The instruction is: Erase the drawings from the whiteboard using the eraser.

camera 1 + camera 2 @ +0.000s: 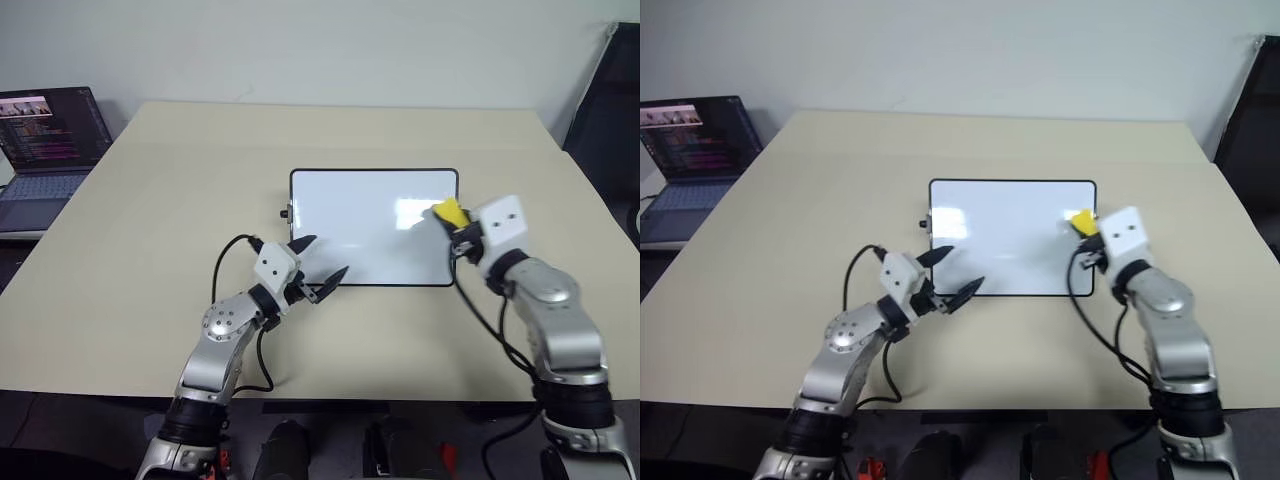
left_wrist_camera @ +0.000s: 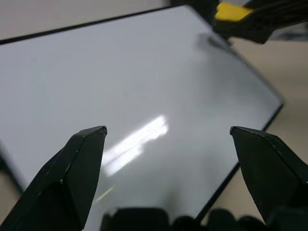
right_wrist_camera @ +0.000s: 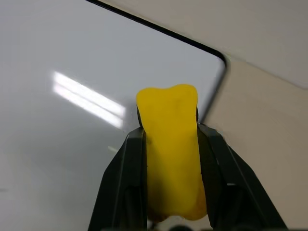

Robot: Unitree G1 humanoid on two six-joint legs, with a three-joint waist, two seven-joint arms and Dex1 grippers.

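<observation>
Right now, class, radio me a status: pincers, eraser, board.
Right pincer shut on the eraser, over the whiteboard's right end. Left pincer open at the near left corner. Board reads clean. Nothing in the way.

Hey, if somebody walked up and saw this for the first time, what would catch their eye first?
Probably the yellow eraser, pinched in the right end effector over the right end of the whiteboard, which lies mid-table and looks clean. Next, the left end effector, open at the board's near left corner. A lit laptop sits far left.
</observation>
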